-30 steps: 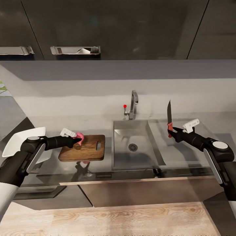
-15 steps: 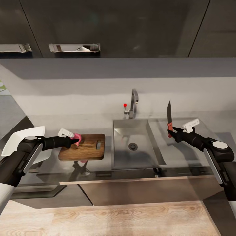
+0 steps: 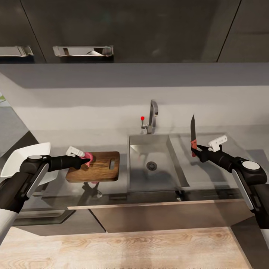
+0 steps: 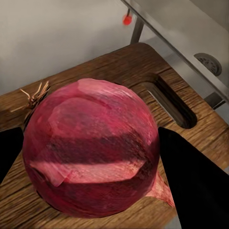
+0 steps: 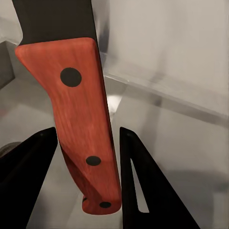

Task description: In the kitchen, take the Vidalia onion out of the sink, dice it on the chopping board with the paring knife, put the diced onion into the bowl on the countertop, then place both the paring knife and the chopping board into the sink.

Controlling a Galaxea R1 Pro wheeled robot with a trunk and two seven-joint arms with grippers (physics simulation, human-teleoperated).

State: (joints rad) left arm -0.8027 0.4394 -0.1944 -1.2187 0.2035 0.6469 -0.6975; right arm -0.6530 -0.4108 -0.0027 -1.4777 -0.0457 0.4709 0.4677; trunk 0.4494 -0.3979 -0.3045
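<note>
Glossy black upper cabinets [image 3: 149, 30] run across the wall, high above both the left claw [image 3: 87, 160] and the right claw [image 3: 194, 149]. Two chrome bar handles sit along their lower edge: one [image 3: 83, 51] almost directly above the left claw, the other [image 3: 15, 51] further out beyond it. A pale grey backsplash [image 3: 112, 101] stands behind both claws. Grey-brown lower cabinet fronts [image 3: 160, 218] lie below and nearer than the claws, with the light wood floor [image 3: 130, 250] beneath them. A small green fragment [image 3: 2, 99], far outboard of the left claw, cannot be identified.
</note>
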